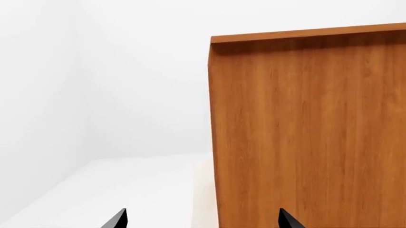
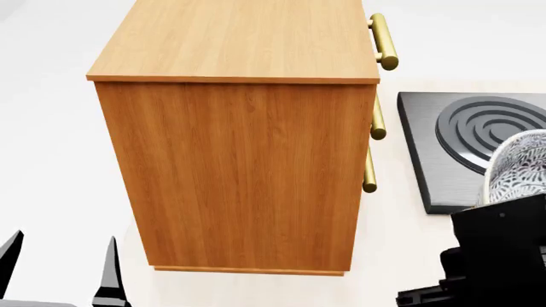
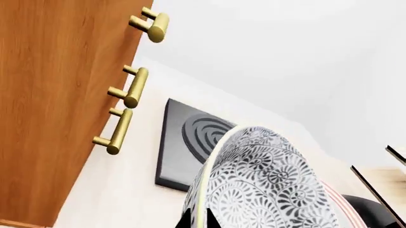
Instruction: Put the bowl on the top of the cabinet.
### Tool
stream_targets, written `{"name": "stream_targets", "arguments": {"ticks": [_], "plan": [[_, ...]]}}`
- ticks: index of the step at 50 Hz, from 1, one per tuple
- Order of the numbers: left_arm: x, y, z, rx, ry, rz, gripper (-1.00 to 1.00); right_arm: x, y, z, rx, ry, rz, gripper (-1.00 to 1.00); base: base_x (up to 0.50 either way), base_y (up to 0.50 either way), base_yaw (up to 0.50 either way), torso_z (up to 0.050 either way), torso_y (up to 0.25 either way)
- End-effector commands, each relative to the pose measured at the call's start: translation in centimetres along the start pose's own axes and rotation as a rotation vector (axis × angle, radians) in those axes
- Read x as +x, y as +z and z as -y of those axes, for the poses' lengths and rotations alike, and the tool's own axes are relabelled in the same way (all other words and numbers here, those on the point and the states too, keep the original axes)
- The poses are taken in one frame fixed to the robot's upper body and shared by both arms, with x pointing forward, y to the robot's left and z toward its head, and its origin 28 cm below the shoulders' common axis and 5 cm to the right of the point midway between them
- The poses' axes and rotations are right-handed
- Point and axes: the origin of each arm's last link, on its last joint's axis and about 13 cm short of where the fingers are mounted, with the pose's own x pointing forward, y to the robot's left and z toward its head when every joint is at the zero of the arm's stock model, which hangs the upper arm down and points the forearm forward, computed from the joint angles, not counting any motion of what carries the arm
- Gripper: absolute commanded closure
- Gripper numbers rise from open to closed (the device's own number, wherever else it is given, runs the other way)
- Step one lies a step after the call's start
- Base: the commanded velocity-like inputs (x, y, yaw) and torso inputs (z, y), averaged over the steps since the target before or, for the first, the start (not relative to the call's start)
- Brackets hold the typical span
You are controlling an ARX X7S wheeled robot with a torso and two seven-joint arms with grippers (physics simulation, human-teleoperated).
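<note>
The orange-brown wood-grain cabinet (image 2: 239,160) stands in the middle of the head view, its lighter flat top (image 2: 239,35) bare and its brass bar handles (image 2: 383,41) on its right face. It also shows in the left wrist view (image 1: 311,133) and the right wrist view (image 3: 51,95). The bowl (image 2: 518,167), white with a grey leaf pattern, is held on edge at the right, lower than the cabinet top. My right gripper (image 3: 197,219) is shut on the bowl's rim (image 3: 266,180). My left gripper (image 2: 60,259) is open and empty, low at the cabinet's left.
A dark square hob (image 2: 474,147) with concentric rings lies on the cream counter right of the cabinet, behind the bowl. Pinkish-red lines show along the bowl's rim in the right wrist view. White walls surround the counter.
</note>
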Motion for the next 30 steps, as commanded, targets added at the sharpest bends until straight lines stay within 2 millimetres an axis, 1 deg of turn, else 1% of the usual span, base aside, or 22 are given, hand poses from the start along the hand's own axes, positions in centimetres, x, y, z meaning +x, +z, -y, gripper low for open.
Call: {"name": "stream_targets", "arguments": {"ticks": [1, 4, 13, 17, 19, 21, 23, 30], "plan": [[0.0, 0.0, -0.1, -0.003, 0.003, -0.001, -1.00, -0.3, 4.7, 0.8, -0.022, -0.016, 0.107, 1.00, 0.00, 0.00, 0.00, 0.000, 0.010], [-0.1, -0.2, -0.1, -0.003, 0.004, -0.002, -1.00, -0.3, 6.1, 1.0, -0.023, -0.014, 0.129, 1.00, 0.00, 0.00, 0.00, 0.000, 0.000], [0.0, -0.3, -0.2, -0.004, 0.007, -0.005, -1.00, 0.2, 8.8, 1.3, -0.033, 0.002, 0.146, 1.00, 0.00, 0.00, 0.00, 0.000, 0.000], [0.0, -0.3, -0.2, -0.005, 0.008, -0.005, -1.00, 0.5, 10.6, 1.3, -0.035, 0.005, 0.165, 1.00, 0.00, 0.00, 0.00, 0.000, 0.000], [0.0, -0.3, -0.3, -0.005, 0.008, -0.005, -1.00, 0.5, 10.6, 1.3, -0.035, 0.005, 0.165, 1.00, 0.00, 0.00, 0.00, 0.000, 0.000], [0.0, -0.3, -0.3, -0.005, 0.008, -0.006, -1.00, 0.6, 12.2, 1.5, -0.023, 0.009, 0.191, 1.00, 0.00, 0.00, 0.00, 0.000, 0.000], [0.0, -0.3, -0.3, -0.005, 0.008, -0.007, -1.00, 0.6, 13.1, 1.6, -0.012, 0.016, 0.207, 1.00, 0.00, 0.00, 0.00, 0.000, 0.005], [0.1, -0.3, -0.4, -0.002, 0.011, -0.007, -1.00, 1.2, 15.1, 1.7, 0.009, 0.008, 0.218, 1.00, 0.00, 0.00, 0.00, 0.000, 0.000]]}}
